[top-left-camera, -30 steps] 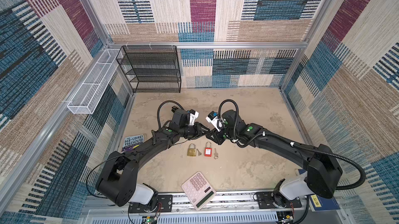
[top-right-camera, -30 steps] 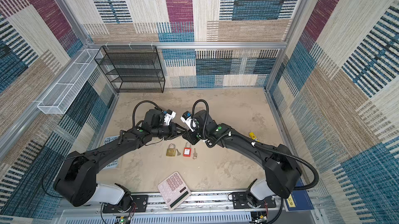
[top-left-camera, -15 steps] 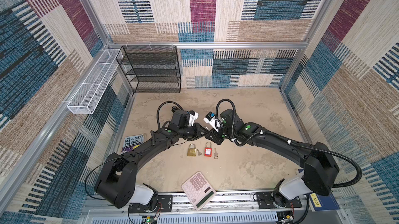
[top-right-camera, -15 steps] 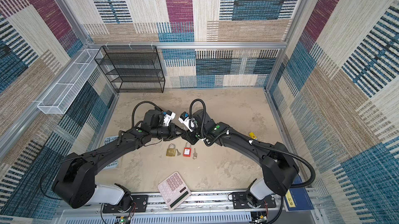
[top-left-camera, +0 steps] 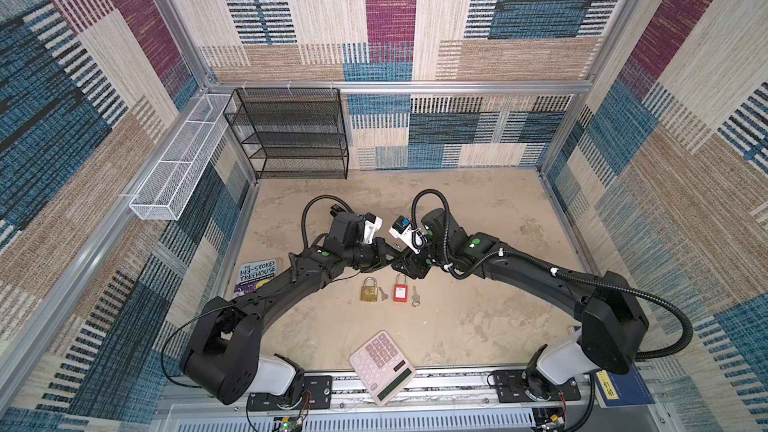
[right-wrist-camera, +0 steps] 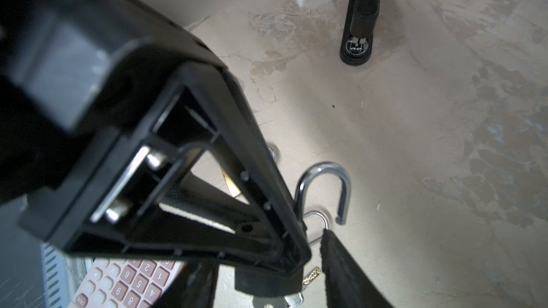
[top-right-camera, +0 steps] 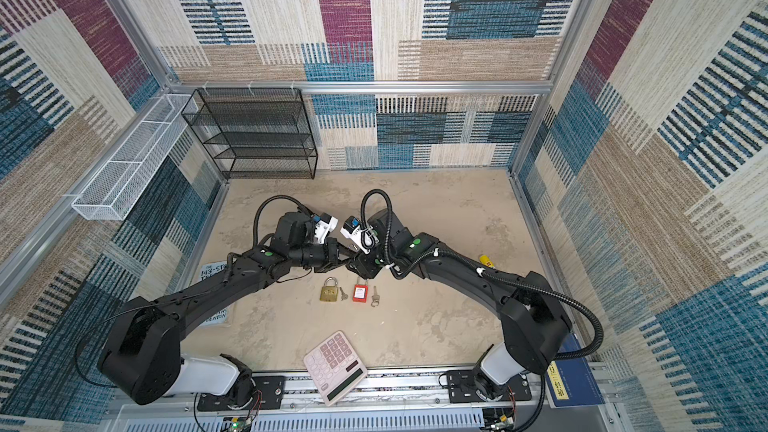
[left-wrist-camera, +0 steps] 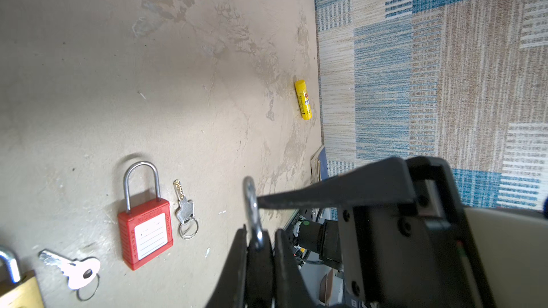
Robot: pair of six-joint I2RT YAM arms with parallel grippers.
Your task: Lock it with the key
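Since a second ago the right arm has edged slightly leftward toward the left arm, while the locks and keys on the table (top-left-camera: 478,326) lie as they did. At the middle of the table the left gripper (left-wrist-camera: 260,234) has its fingers pressed together on the body of a padlock (left-wrist-camera: 251,199), holding it clear of the surface. The padlock's silver shackle (right-wrist-camera: 341,185) stands out from between the fingers. In the right wrist view it is swung open, with one leg ending free.

The right gripper (top-left-camera: 401,262) meets it from the right with its jaws spread. The tip of one finger (left-wrist-camera: 326,195) reaches the shackle, but I cannot tell whether it touches. A gold-toned key blade (right-wrist-camera: 311,274) shows beside that gripper's finger. Whether it sits in the held padlock or lies on the table cannot be told.

Just on the near side of the grippers a brass padlock (top-left-camera: 368,289) lies flat, with a flat silver key (top-left-camera: 382,293) to its right. Right of that lies a red padlock (top-left-camera: 400,290), shackle closed, then a dimpled key (top-left-camera: 415,297).

Nearer still, a pink calculator (top-left-camera: 382,365) overhangs the front rail. A book (top-left-camera: 257,274) lies at the left under the left arm. A yellow glue stick (left-wrist-camera: 303,99) lies by the right wall, and a black mesh rack (top-left-camera: 291,134) stands in the far left corner.
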